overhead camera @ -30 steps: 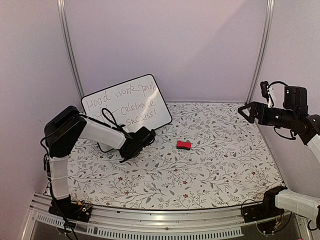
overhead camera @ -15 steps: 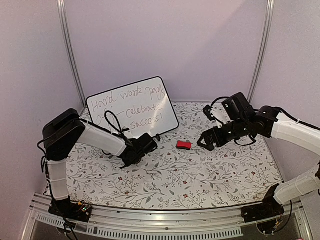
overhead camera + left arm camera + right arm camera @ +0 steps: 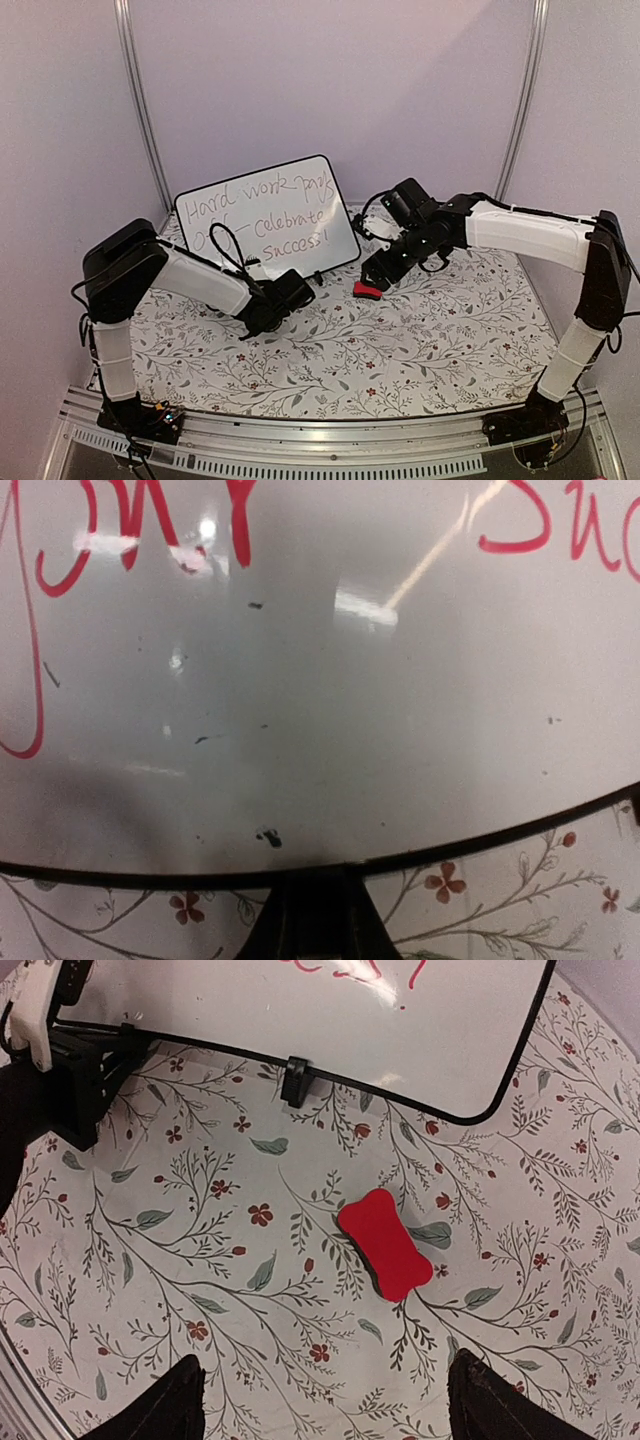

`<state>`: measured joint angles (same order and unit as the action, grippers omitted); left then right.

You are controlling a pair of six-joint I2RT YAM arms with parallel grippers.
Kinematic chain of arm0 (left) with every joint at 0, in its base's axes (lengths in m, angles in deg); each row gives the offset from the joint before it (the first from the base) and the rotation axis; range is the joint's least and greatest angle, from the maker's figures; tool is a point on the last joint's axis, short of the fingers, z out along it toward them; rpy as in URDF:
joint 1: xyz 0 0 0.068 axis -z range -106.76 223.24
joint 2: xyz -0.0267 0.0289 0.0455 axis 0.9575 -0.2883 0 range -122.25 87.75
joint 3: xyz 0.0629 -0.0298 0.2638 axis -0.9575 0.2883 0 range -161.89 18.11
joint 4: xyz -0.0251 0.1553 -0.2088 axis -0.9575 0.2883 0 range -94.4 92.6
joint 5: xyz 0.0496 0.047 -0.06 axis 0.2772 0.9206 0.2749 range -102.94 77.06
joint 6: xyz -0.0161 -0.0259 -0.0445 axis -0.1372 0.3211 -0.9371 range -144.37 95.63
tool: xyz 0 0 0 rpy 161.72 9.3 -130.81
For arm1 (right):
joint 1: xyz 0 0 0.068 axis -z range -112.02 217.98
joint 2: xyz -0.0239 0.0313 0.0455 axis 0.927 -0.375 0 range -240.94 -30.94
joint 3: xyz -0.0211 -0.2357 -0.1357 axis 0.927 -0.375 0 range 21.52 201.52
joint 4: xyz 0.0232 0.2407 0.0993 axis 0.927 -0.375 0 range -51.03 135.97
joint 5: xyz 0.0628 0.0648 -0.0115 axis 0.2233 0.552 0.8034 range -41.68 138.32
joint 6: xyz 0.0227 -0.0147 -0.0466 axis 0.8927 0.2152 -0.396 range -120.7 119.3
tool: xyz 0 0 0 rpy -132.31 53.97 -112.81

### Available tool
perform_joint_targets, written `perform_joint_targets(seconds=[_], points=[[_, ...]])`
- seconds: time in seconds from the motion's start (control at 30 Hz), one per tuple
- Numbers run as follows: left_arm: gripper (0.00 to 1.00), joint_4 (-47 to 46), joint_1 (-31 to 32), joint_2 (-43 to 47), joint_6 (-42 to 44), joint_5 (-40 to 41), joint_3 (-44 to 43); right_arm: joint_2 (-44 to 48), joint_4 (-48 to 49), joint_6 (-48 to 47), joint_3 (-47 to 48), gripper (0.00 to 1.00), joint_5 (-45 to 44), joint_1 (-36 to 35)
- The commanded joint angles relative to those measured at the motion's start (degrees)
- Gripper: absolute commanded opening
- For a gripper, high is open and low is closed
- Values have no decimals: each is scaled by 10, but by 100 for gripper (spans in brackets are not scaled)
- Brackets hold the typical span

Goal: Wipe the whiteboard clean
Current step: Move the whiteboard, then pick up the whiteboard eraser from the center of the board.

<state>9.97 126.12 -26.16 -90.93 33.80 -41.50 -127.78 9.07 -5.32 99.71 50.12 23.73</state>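
Note:
The whiteboard [image 3: 265,215] stands tilted against the back wall, with red handwriting on it. My left gripper [image 3: 290,290] is shut on its bottom rim; in the left wrist view the board [image 3: 320,680] fills the frame and the dark fingers [image 3: 312,910] meet its black edge. A small red eraser [image 3: 367,291] lies on the floral table to the right of the board. My right gripper [image 3: 378,272] hovers open just above it; in the right wrist view the eraser [image 3: 385,1242] lies ahead of and between the spread fingertips [image 3: 170,1400]. The board's lower edge [image 3: 300,1010] and one foot [image 3: 293,1078] show there too.
The floral table cover [image 3: 400,350] spreads to the front and right. Lilac walls with metal posts [image 3: 140,110] close in the back and sides. An aluminium rail [image 3: 300,450] runs along the near edge. The left arm [image 3: 60,1090] sits at the board's lower left.
My right arm has swung from the far right side to the centre and come down over the eraser. The left gripper has shifted the board a little to the right and more upright.

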Motion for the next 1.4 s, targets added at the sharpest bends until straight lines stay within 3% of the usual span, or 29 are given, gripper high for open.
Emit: perform_joint_targets(seconds=[0.0, 0.27, 0.57, 0.97, 1.2, 1.37], points=[[0, 15, 30, 9, 34, -61, 15, -78, -18, -58, 45, 82, 3, -3], [0, 9, 40, 11, 31, -61, 24, -163, 6, -107, 75, 78, 6, -3], [0, 9, 45, 7, 21, -60, 29, -212, 21, -126, 104, 77, -15, 19], [0, 9, 51, 10, 16, -56, 35, -269, 24, -138, 141, 69, 10, 48], [0, 10, 52, 8, 14, -56, 37, -284, 16, -146, 143, 58, 30, 52], [0, 11, 52, 6, 14, -57, 35, -283, 11, -145, 143, 44, 41, 52]])
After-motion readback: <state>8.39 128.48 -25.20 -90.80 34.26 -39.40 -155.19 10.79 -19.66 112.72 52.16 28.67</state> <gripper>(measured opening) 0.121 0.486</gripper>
